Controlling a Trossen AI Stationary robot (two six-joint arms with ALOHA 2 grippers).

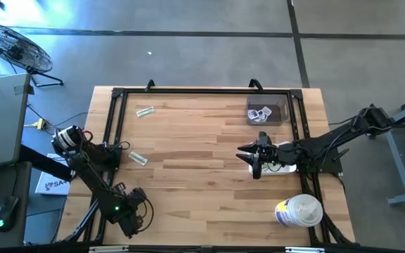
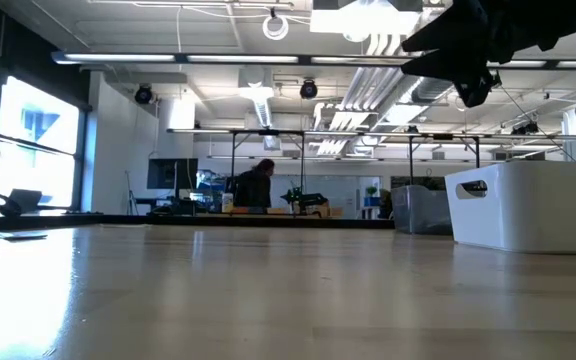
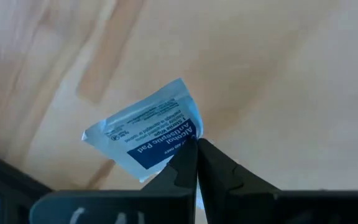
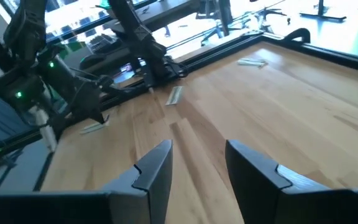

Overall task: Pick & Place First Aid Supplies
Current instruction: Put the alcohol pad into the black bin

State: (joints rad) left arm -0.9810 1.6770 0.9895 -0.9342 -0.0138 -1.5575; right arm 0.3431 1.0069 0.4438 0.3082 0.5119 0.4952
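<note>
1. Left gripper (image 3: 196, 149) at the table's (image 1: 202, 176) near-left corner, jaws clamped on a white-and-blue sachet (image 3: 146, 130).
2. Right gripper (image 4: 197, 165) hovers mid-right, jaws apart, holding nothing.

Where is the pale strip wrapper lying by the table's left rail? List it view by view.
High: strip wrapper, left of centre, beside the black rail.
Low: not in it.
Left wrist: not in it.
Right wrist: on the wood, just short of that rail, the shared landmark.
</note>
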